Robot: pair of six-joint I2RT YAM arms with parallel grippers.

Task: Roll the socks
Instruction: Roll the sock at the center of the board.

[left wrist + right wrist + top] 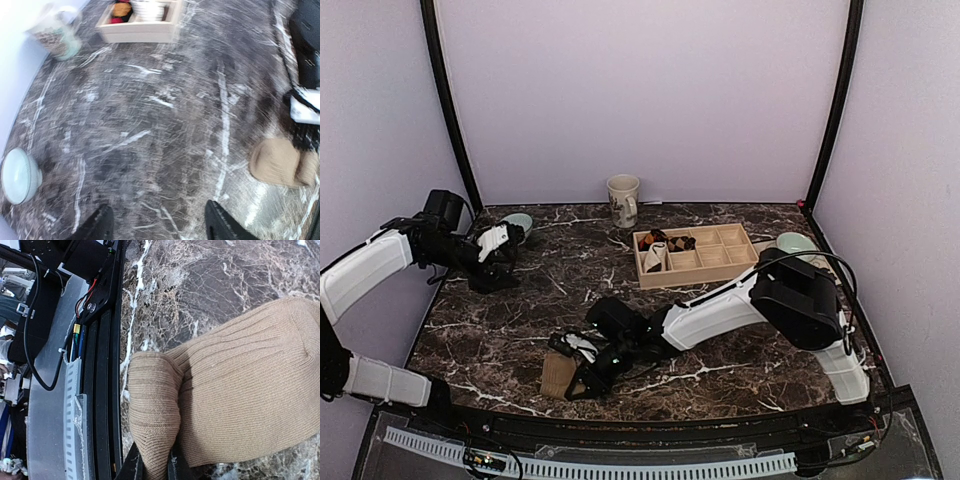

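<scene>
Tan ribbed sock (240, 390) fills the right wrist view, one folded edge pinched between the narrowed fingers of the right gripper (154, 466). It lies on the tabletop close to the front edge, left of centre. It looks light, soft and limp, so it will likely sag and unroll unless the fold is held tight. The doubled edge by the fingers seems the best place to grip.

The argyle sock (667, 240) sits bundled in the far-left compartment of the wooden tray (700, 274). The left gripper (157, 227) hangs wide and empty, well apart from the tan sock, near a pale green bowl (20, 175).

The dark marble tabletop (520, 320) looks smooth, perhaps slippery under fabric. Plain lilac walls (640, 90) enclose it.
</scene>
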